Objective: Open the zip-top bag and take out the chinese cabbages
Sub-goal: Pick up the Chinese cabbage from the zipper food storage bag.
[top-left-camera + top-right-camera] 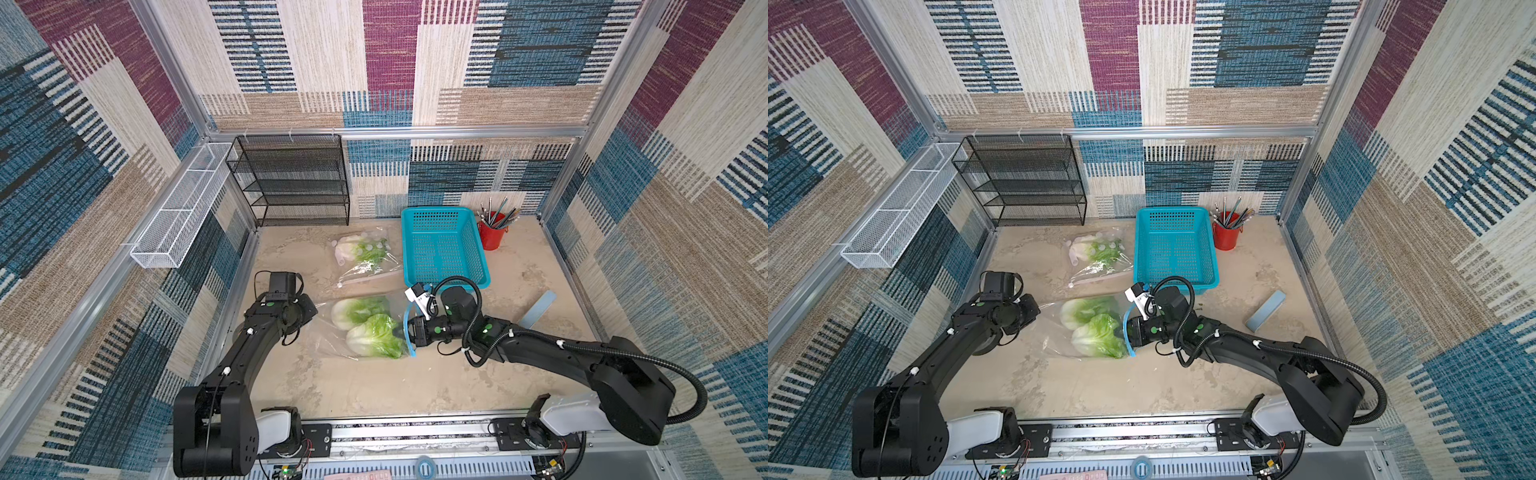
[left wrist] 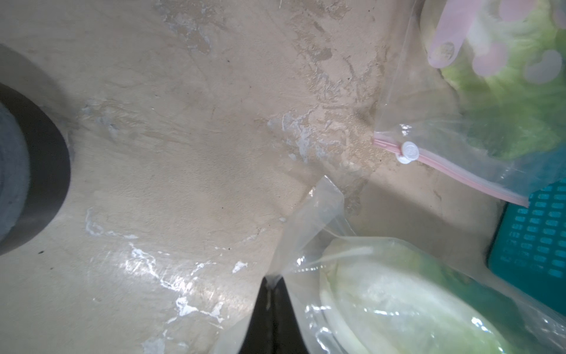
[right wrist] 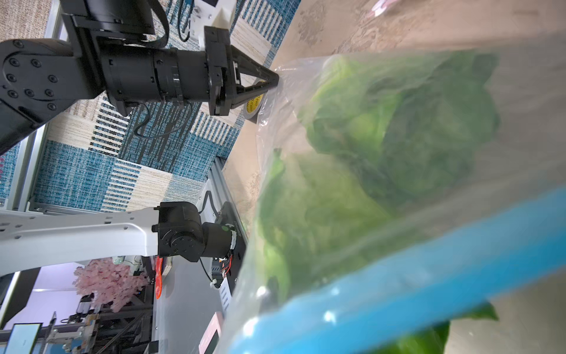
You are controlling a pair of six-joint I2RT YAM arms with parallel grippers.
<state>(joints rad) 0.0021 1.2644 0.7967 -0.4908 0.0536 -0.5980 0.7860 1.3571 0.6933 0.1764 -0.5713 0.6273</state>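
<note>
Left gripper (image 3: pixel 273 81) and right gripper (image 1: pixel 410 332) both pinch the bag (image 1: pixel 328 337), cabbages (image 1: pixel 376 336) between them

The zip-top bag (image 1: pixel 328 340) is glossy clear plastic, the tabletop (image 1: pixel 374 386) matt and rough.

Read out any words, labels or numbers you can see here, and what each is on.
Nothing is legible.
Tape roll, yellow label: print too blurred.
Bag slider: embossed marks, too small.
Pink card by the front rail: red marks, too small.
Monitor: faint text, too small.
</note>
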